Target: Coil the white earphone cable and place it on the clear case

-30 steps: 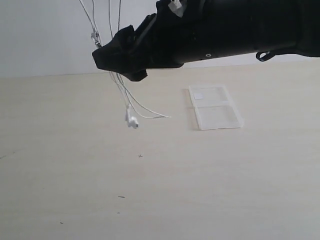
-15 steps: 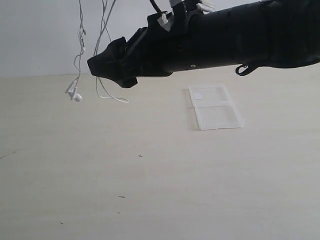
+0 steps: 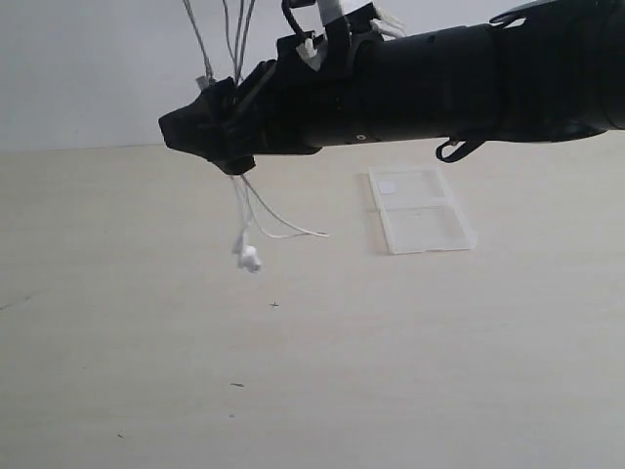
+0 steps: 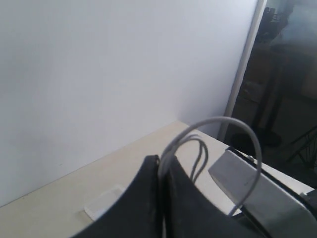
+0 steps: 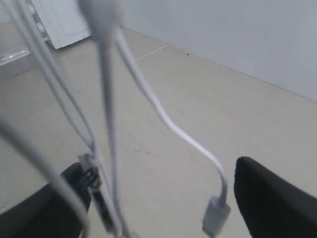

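Observation:
The white earphone cable (image 3: 237, 29) hangs in several strands from above the exterior view's top edge. Its earbuds (image 3: 249, 258) dangle well above the table, and a loose end (image 3: 293, 233) trails right. My left gripper (image 4: 161, 166) is shut on loops of the cable (image 4: 218, 121); it is out of the exterior view. The right gripper (image 3: 207, 132) reaches across from the right to the hanging strands. It (image 5: 158, 171) is open, with the strands (image 5: 106, 129) and the plug (image 5: 215, 216) hanging between its fingers. The clear case (image 3: 420, 210) lies flat on the table to the right.
The light wooden table (image 3: 312, 371) spreads below, with a white wall (image 3: 88, 68) behind it. The right arm's black body (image 3: 469, 83) spans the upper right. A pale flat rectangle (image 4: 101, 205) lies on the table in the left wrist view, and a grey block (image 4: 262, 198) sits beside the jaws.
The hanging cable swung left and up, then back; the earbuds now dangle lower, right of where they were. The right arm has shifted a little to the left.

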